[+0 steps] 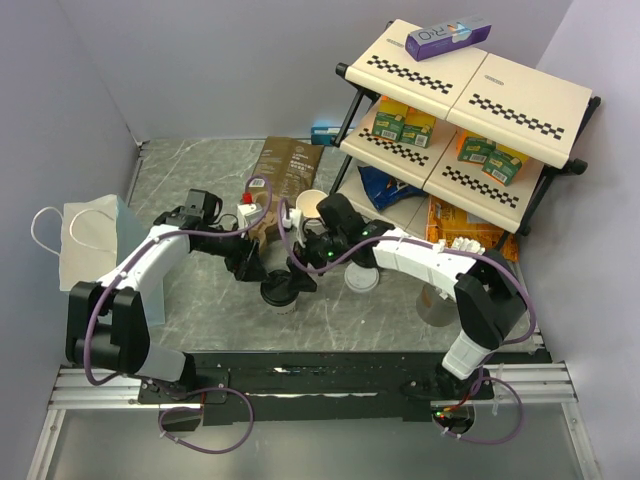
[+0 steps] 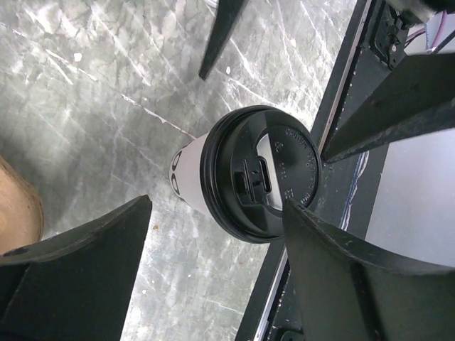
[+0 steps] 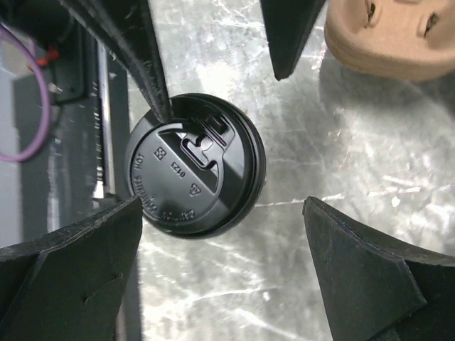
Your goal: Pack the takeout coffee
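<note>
From above, the black-lidded white paper takeout cup [image 1: 280, 293] is seen upright on the grey marbled table [image 1: 190, 180]; at the left wrist, the left gripper [image 2: 217, 204] is shown open-jawed around it, at the right wrist, the right gripper [image 3: 224, 202] likewise.

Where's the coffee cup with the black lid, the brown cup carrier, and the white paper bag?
takeout coffee [image 2: 259, 181]: left wrist view, middle of its black lid.
cup carrier [image 3: 391, 35]: right wrist view, its brown moulded top.
paper bag [image 1: 90, 250]: top view, its white front.
</note>
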